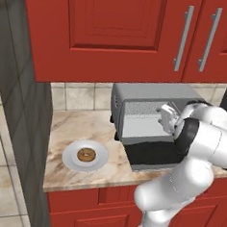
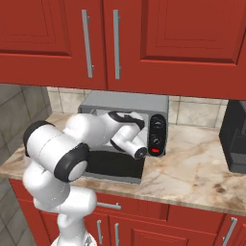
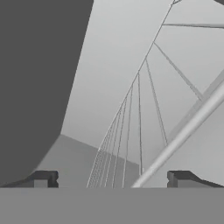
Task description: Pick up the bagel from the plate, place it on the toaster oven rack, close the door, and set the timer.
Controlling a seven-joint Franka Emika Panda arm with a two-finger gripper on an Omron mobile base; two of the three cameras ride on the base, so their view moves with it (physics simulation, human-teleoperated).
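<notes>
Resting at the left of the marble counter, the small golden-brown bagel lies in the middle of the round light-grey plate, well apart from the arm. To its right stands the boxy grey metal toaster oven, its dark glass door folded down flat. The two-finger gripper reaches into the cavity, fingers apart and empty, directly over the silvery wire rack.

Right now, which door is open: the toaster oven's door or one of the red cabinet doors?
The toaster oven's door is open, folded down flat onto the counter; the red cabinet doors above are all shut.
</notes>
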